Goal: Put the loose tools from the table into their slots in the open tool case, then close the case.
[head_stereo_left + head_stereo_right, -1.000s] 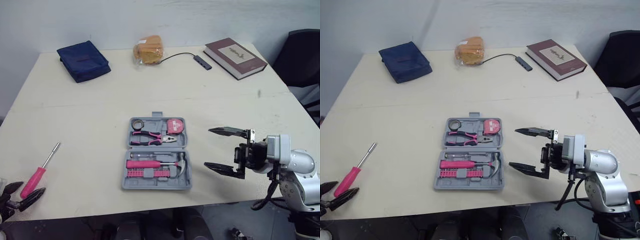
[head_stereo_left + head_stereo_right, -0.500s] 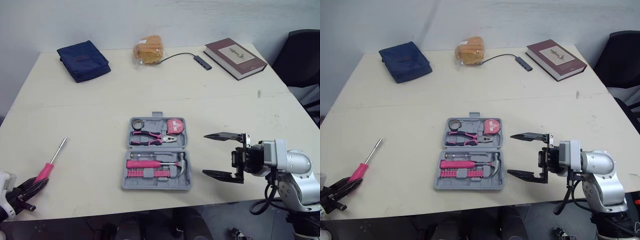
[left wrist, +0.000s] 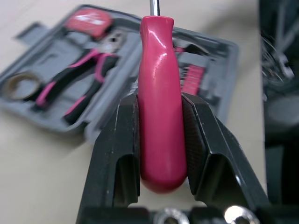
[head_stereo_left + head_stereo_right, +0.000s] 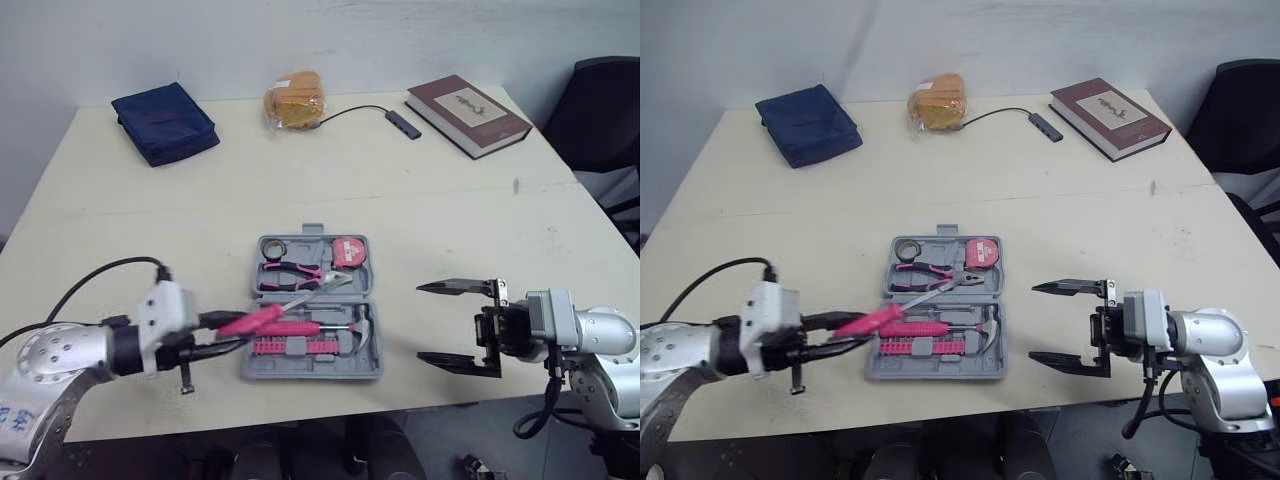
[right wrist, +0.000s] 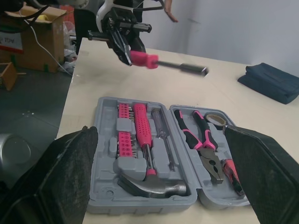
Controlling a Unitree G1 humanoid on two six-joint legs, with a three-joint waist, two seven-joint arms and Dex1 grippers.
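My left gripper (image 4: 234, 330) is shut on the pink handle of a screwdriver (image 4: 262, 316). It holds the tool above the left edge of the open grey tool case (image 4: 310, 371), with the metal shaft pointing across the case toward the pliers (image 4: 295, 275). In the left wrist view both fingers (image 3: 117, 140) clamp the screwdriver handle (image 3: 161, 102). The case also holds a tape measure (image 4: 349, 251), a hammer (image 4: 362, 330) and a small clear-handled screwdriver (image 4: 285, 328). My right gripper (image 4: 458, 325) stands open just right of the case, with nothing in it.
A navy pouch (image 4: 165, 122) lies at the table's back left and a bagged bun (image 4: 296, 100) at the back middle. A cabled hub (image 4: 403, 123) and a brown book (image 4: 468, 115) lie at the back right. A black chair (image 4: 605, 110) stands beyond the right edge.
My left gripper closed on the screwdriver at the table's front left, lifted it and carried it right to the case. The right gripper has barely moved.
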